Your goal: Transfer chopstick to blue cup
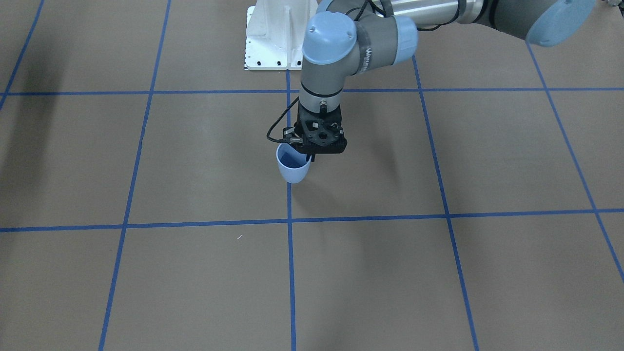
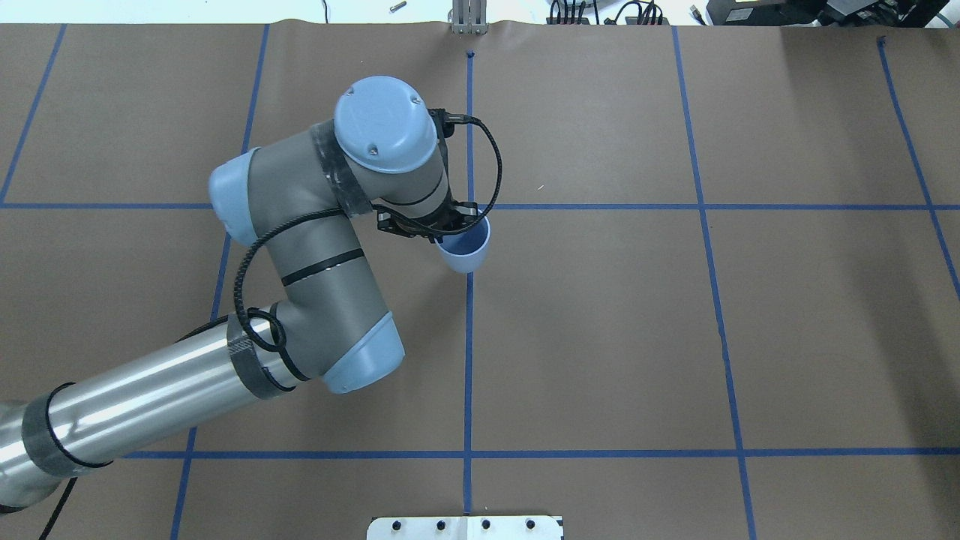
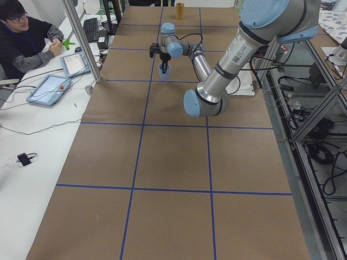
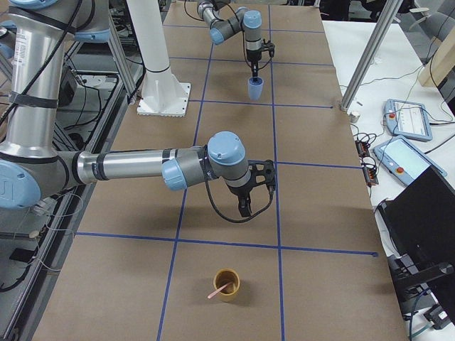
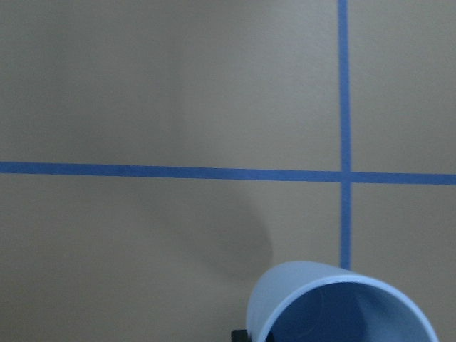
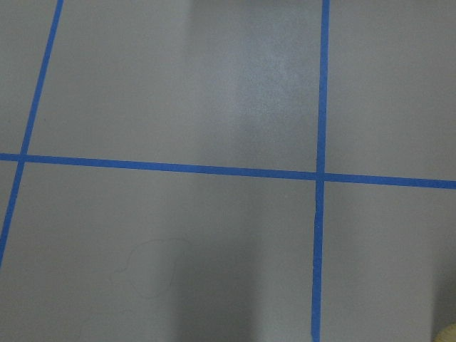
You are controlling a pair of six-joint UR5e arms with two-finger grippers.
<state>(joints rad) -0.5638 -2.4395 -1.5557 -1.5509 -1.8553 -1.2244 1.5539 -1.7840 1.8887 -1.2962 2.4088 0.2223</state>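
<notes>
The blue cup [image 1: 293, 168] is held up off the table near the middle grid line, also in the overhead view [image 2: 466, 251] and low in the left wrist view [image 5: 342, 306]. My left gripper [image 1: 311, 157] points down at the cup's rim and is shut on the rim, one finger inside it. The pale pink chopstick [image 4: 217, 290] leans in a brown cup [image 4: 228, 285] at the table's near end in the exterior right view. My right gripper [image 4: 245, 207] points down above the table, well short of the brown cup; I cannot tell if it is open or shut.
The white robot base plate [image 1: 273, 34] stands behind the blue cup. Blue tape lines [image 1: 290, 222] grid the brown table. An operator [image 3: 24, 38] sits at a side bench with tablets [image 3: 50, 89]. The brown cup's rim [image 6: 449, 333] just shows in the right wrist view.
</notes>
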